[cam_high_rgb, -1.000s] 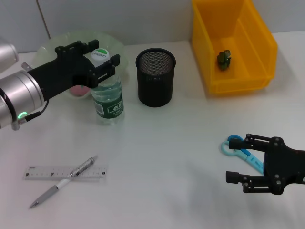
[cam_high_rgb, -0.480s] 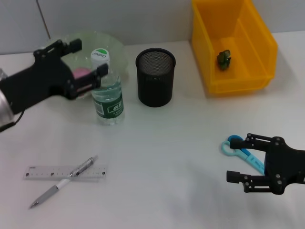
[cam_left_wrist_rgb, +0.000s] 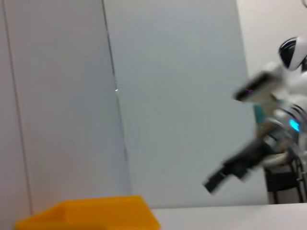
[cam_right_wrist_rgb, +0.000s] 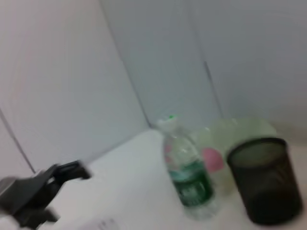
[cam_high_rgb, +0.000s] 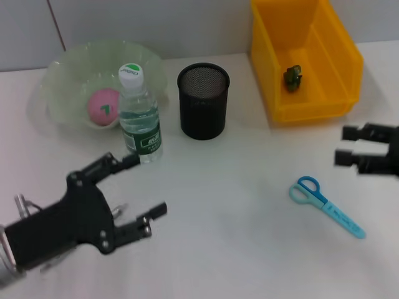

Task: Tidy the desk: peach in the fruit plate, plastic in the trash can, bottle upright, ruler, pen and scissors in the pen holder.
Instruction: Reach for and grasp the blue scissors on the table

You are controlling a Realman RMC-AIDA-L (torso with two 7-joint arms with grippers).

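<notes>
- Since a second ago, the left gripper (cam_high_rgb: 142,194) has let go of the bottle (cam_high_rgb: 139,114) and moved to the near-left of the table (cam_high_rgb: 237,237); the right gripper (cam_high_rgb: 348,145) has risen away from the scissors (cam_high_rgb: 325,205) toward the right edge.
- Left gripper's fingers spread wide, holding nothing, pointing right above the ruler and pen area, which it hides.
- Right gripper's fingers parted, empty, pointing left, near the yellow bin (cam_high_rgb: 305,59).
- Bottle stands upright just beside the fruit plate (cam_high_rgb: 68,75).
- Peach (cam_high_rgb: 103,104) sits in the plate.
- Pen holder (cam_high_rgb: 203,99) stands right of the bottle.
- Scissors lie flat, well apart from the holder.
</notes>
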